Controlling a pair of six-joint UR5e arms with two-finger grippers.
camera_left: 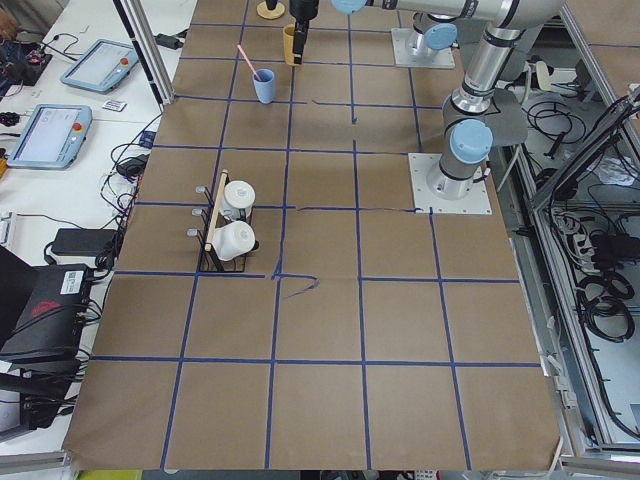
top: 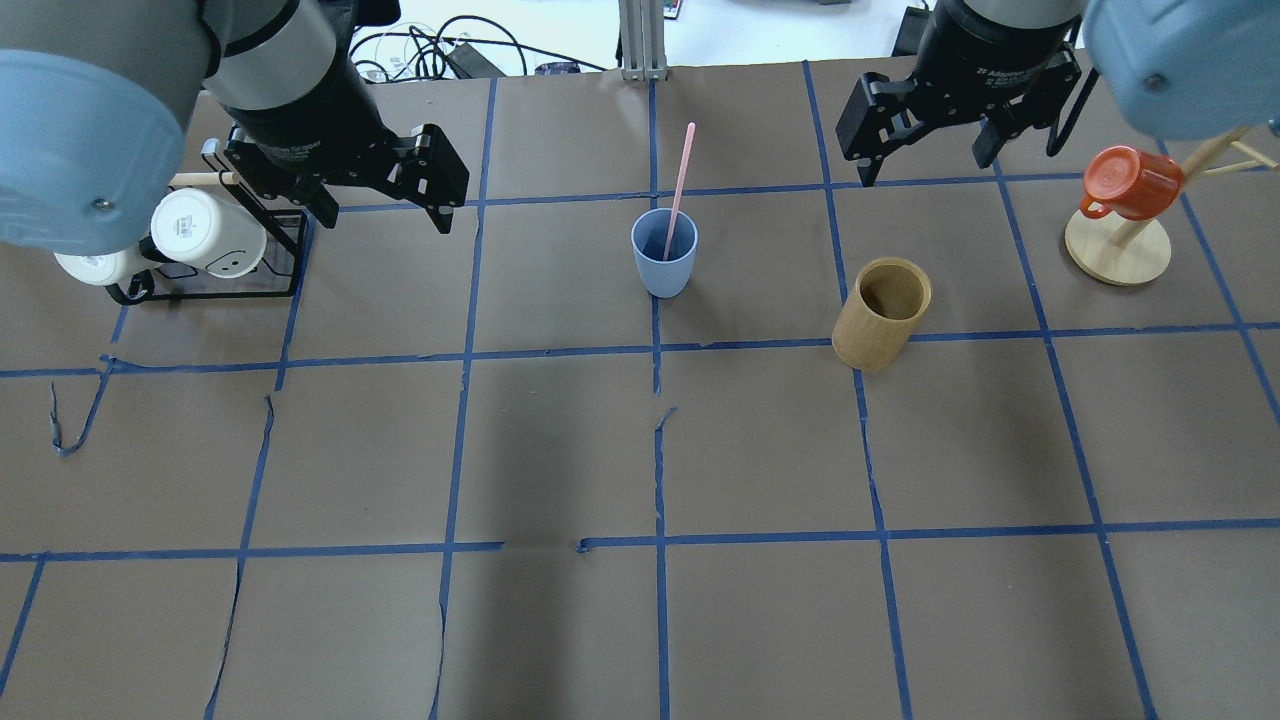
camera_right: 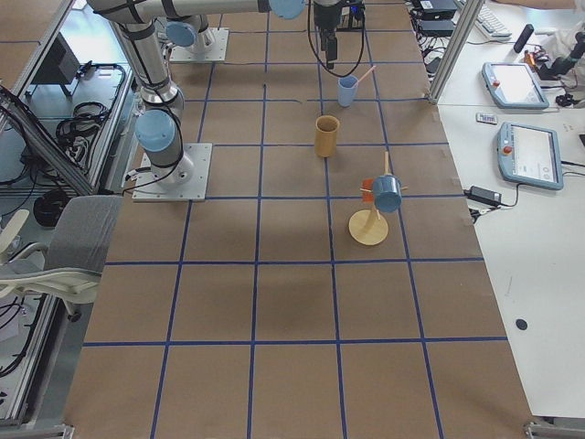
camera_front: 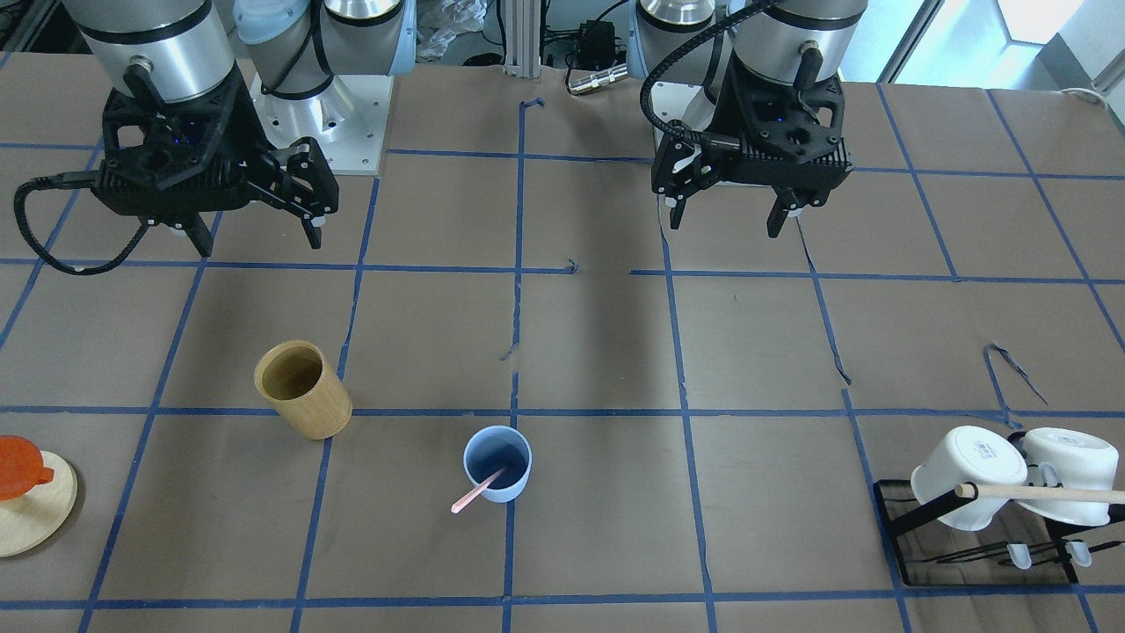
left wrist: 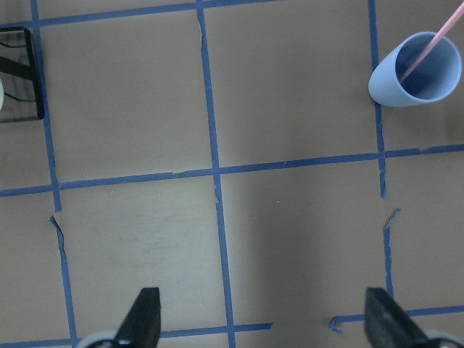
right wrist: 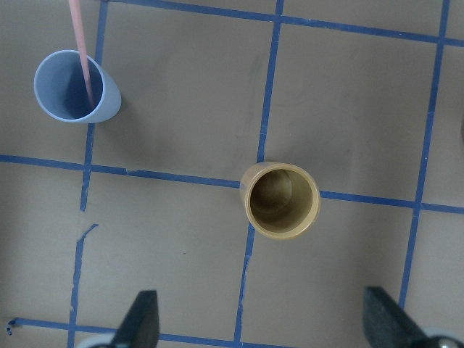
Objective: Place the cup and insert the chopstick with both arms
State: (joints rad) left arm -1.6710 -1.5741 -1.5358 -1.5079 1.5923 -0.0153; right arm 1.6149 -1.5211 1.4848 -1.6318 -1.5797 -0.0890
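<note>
Finding: the light blue plastic cup (top: pixel 664 253) stands upright on the brown paper-covered table (top: pixel 640 620), on the centre tape line. The long pink chopstick (top: pixel 680 190) is lodged inside it, leaning on the rim at the side away from the robot. The 2 claws are released and carry nothing: the left gripper (top: pixel 385 215) hangs near the black wire rack of white mugs (top: pixel 205 235), and the right gripper (top: pixel 922 165) hangs beyond the tan wooden cylindrical cup (top: pixel 884 312), both well apart from the blue cup. The task appears complete. Risk: most of the chopstick overhangs the rim, so any arm sweeping low across the centre could catch it and topple the cup, which is likely light. The overhead view shows the stick's full length, while the front-facing view foreshortens it to a short stub (easily underestimated). The right wrist view looks into the wooden cup and confirms it is empty; the left wrist view omits that cup altogether.
</note>
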